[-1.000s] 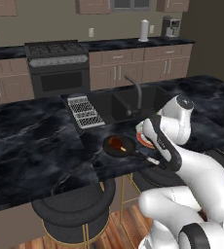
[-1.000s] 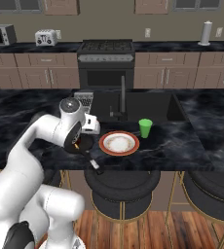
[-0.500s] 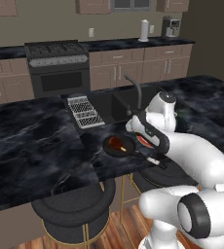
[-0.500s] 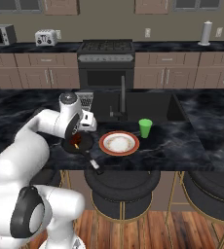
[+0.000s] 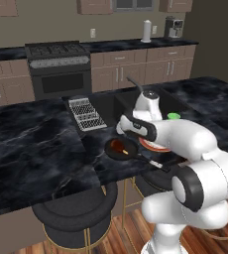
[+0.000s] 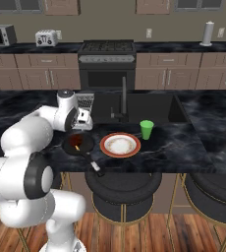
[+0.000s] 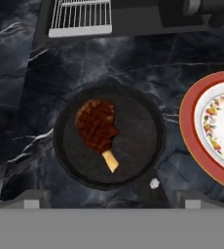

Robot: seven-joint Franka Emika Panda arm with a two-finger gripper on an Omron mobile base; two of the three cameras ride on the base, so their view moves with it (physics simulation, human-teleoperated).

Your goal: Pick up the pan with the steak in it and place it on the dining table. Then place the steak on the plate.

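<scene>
One shallow round black pan (image 7: pixel 109 136) sits flat on the dining table (image 7: pixel 16 112), a glossy black marble-patterned top with white veining. Inside it lies the steak (image 7: pixel 97 125), a grill-marked reddish-brown lump with a tan bone end pointing toward the handle. Just beside the pan is the plate (image 7: pixel 209 129), orange-red rimmed with a speckled white centre. A wire rack (image 7: pixel 80 17) lies beyond. The gripper (image 7: pixel 109 204) hangs above the pan, jaws spread wide and holding nothing. The arm bends over the counter edge, wrist pointing down
</scene>
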